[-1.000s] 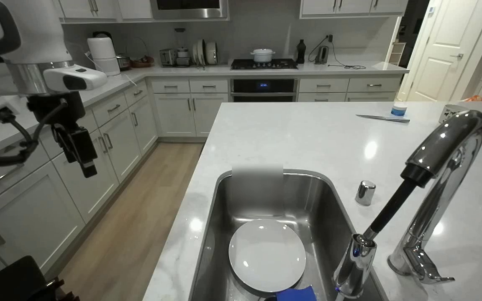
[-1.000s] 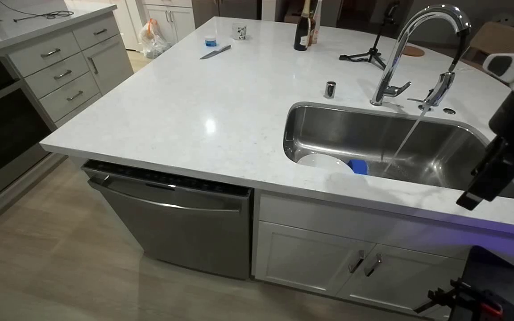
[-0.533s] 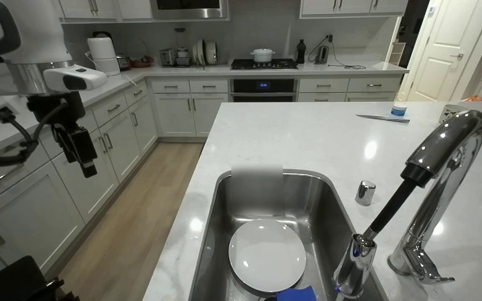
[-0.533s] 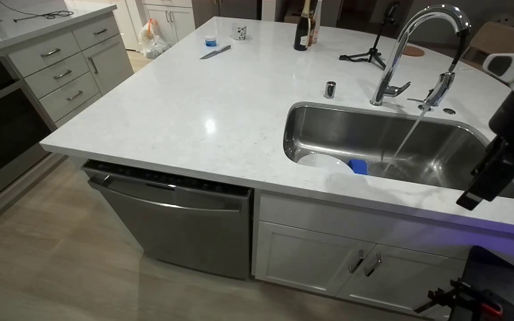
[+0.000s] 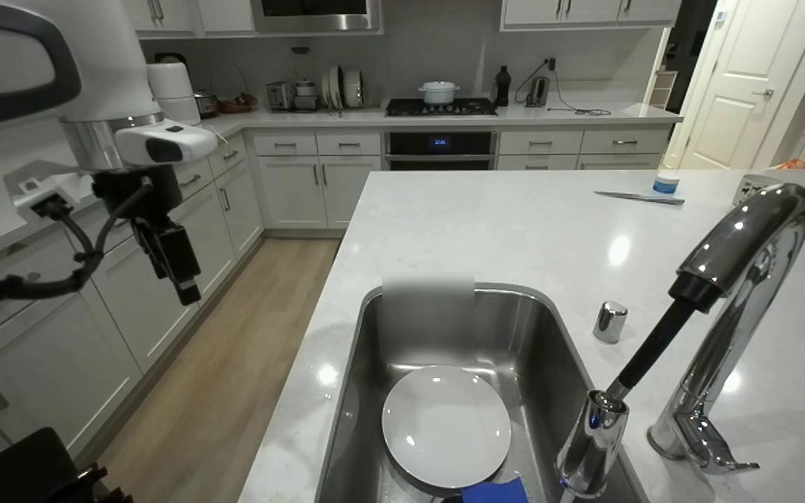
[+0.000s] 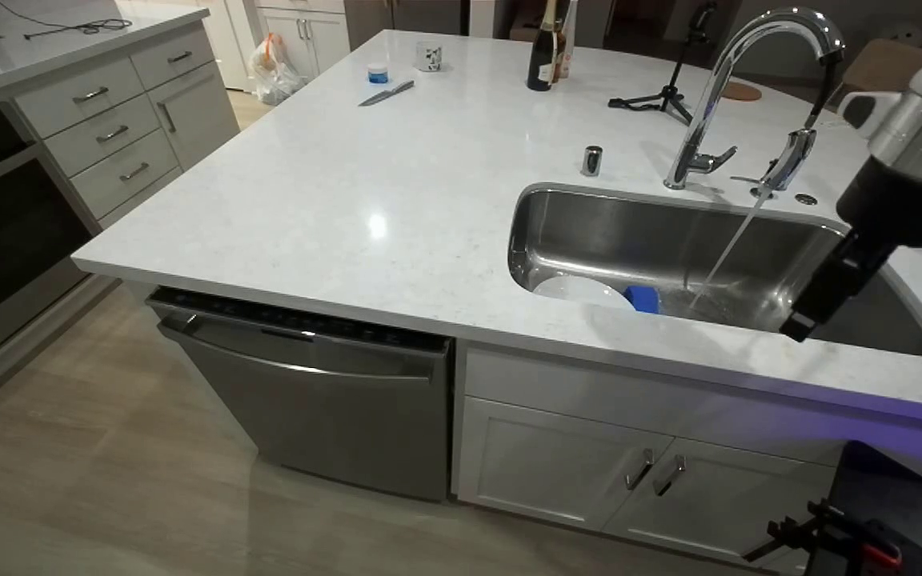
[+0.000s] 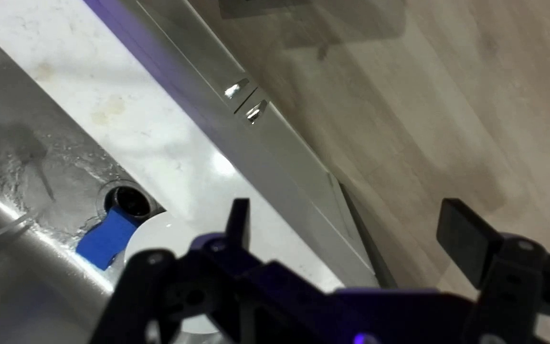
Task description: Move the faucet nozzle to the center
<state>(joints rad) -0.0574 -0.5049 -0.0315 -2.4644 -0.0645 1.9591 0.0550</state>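
While water (image 6: 727, 256) ran from the faucet nozzle (image 6: 794, 158) into the big sink (image 6: 629, 228), the gripper (image 7: 345, 220) had its two fingers (image 7: 239, 224) spread wide. The nozzle hung tilted by the sink's long edge, well apart from the gripper. Inside the sink, a round white plate (image 5: 446, 426) lay just beside a blue thing (image 7: 108, 239).

The chrome faucet nozzle (image 5: 592, 444) hangs tilted near the rim, running into the steel sink basin (image 5: 507, 325).

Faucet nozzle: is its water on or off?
On: in an exterior view, a water stream falls from the faucet nozzle into the sink.
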